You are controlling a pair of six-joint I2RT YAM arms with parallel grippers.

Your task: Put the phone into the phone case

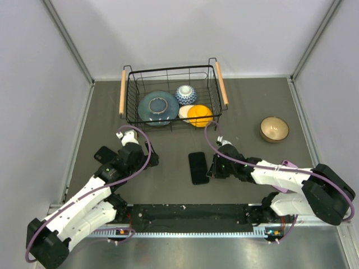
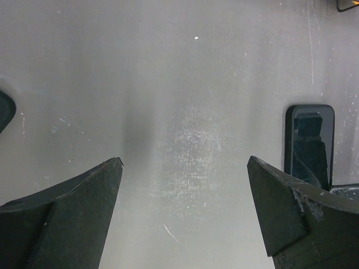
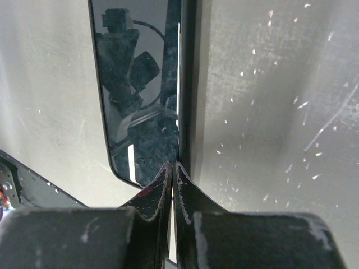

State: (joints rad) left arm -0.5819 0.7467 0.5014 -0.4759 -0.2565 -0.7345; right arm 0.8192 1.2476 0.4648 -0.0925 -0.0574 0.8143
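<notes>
The phone point(image 1: 198, 167) lies flat and face up in the middle of the table, its glossy face mirroring the arm in the right wrist view point(image 3: 137, 84). A duller black strip point(image 3: 187, 84) runs along its right side; it looks like the phone case's wall, and no separate case shows. My right gripper point(image 1: 212, 168) is shut, and its tips point(image 3: 175, 164) rest on the seam between the glossy face and that strip. My left gripper point(image 1: 150, 158) is open and empty point(image 2: 185, 162) over bare table, left of the phone point(image 2: 309, 143).
A black wire basket point(image 1: 130, 95) with wooden handles stands at the back and holds several bowls and plates. A tan bowl point(image 1: 274, 129) sits at the right. A black rail point(image 1: 190, 212) runs along the near edge. Grey walls close in both sides.
</notes>
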